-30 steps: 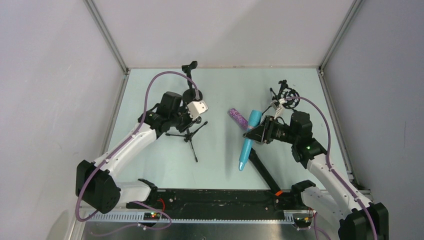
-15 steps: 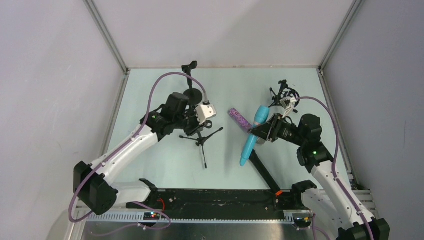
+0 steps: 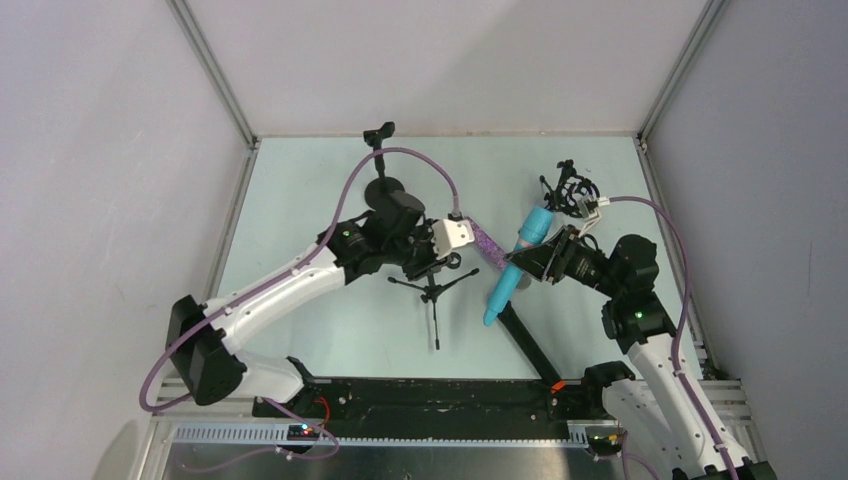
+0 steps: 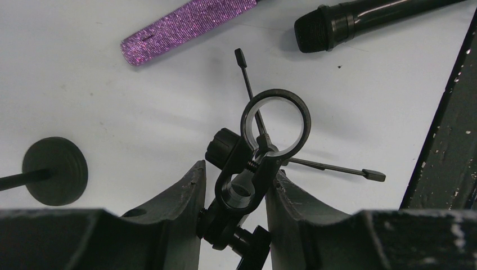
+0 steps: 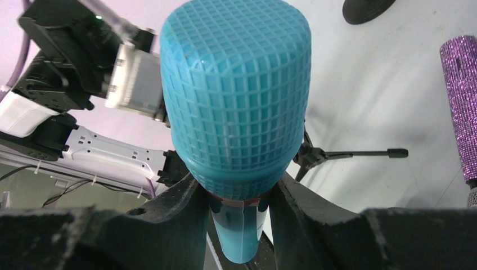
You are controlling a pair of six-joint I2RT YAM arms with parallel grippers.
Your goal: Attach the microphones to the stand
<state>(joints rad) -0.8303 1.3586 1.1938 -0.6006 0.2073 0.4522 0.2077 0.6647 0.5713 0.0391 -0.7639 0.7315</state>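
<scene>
My left gripper point(image 3: 428, 266) point(image 4: 235, 191) is shut on the head of a small black tripod stand point(image 3: 436, 293), just below its ring clip point(image 4: 275, 117). The stand's legs hang over the table's middle. My right gripper point(image 3: 522, 262) point(image 5: 239, 202) is shut on the light blue microphone point(image 3: 512, 270) point(image 5: 236, 95), just under its grille, holding it tilted above the table to the right of the stand. The purple glittery microphone point(image 3: 487, 243) point(image 4: 188, 22) point(image 5: 462, 112) lies between the two grippers. The black microphone point(image 3: 527, 343) point(image 4: 360, 19) with an orange ring lies near the front.
A round-base stand point(image 3: 383, 186) point(image 4: 55, 170) with a clip on top stands at the back centre. Another small black stand point(image 3: 566, 186) sits at the back right. A black bar point(image 3: 440, 393) runs along the table's near edge.
My left arm has carried the tripod stand to the right, toward the purple microphone. My right gripper has shifted right and back, raising the blue microphone's head.
</scene>
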